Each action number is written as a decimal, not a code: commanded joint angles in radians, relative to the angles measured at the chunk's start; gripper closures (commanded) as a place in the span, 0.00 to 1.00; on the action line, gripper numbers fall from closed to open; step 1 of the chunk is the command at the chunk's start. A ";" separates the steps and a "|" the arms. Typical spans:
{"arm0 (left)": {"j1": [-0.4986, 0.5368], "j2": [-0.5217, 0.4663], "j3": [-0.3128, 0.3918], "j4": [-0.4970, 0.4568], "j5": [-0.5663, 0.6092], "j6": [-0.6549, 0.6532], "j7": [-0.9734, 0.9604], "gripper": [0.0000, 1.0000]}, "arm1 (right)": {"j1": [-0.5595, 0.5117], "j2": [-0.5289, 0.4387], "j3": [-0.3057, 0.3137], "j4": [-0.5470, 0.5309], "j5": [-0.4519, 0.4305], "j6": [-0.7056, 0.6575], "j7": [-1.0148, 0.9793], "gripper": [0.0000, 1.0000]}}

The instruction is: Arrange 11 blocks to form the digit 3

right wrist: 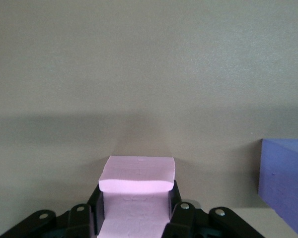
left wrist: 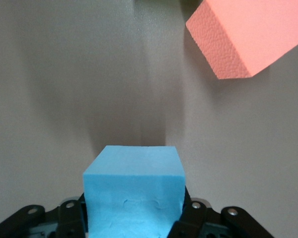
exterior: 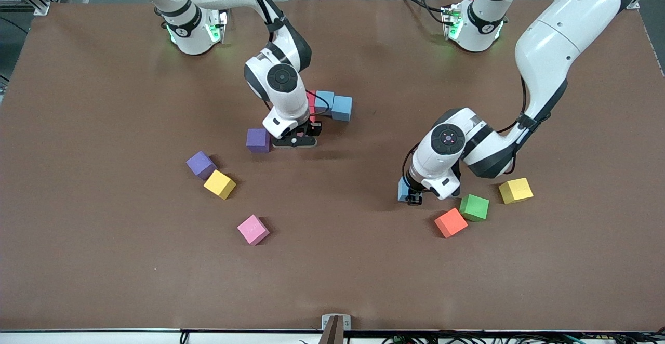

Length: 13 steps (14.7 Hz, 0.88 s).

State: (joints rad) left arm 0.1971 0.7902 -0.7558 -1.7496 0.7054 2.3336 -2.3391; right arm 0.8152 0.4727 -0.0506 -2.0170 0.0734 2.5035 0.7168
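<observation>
My left gripper is shut on a light blue block, which fills the space between the jaws of my left gripper low over the table, beside the orange block. My right gripper is shut on a pale pink cube next to a purple cube. A red block and two light blue blocks touch in a short row just beside the right gripper, toward the robots' bases.
Near the left gripper lie the orange block, a green one and a yellow one. Toward the right arm's end lie purple cubes, a yellow block and a pink block.
</observation>
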 commanded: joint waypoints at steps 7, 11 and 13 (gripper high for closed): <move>-0.010 0.018 0.007 0.024 0.009 0.003 0.015 0.44 | 0.016 -0.016 -0.003 -0.017 0.016 0.020 0.018 0.95; -0.013 0.018 0.009 0.025 0.009 0.003 0.015 0.44 | 0.018 -0.016 -0.003 -0.014 0.016 0.018 0.018 0.95; -0.013 0.018 0.009 0.027 0.009 0.003 0.015 0.44 | 0.018 -0.014 -0.003 -0.014 0.016 0.018 0.018 0.95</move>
State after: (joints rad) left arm 0.1965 0.7902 -0.7519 -1.7493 0.7054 2.3336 -2.3391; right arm 0.8168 0.4728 -0.0479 -2.0162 0.0748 2.5144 0.7198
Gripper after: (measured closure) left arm 0.379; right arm 0.480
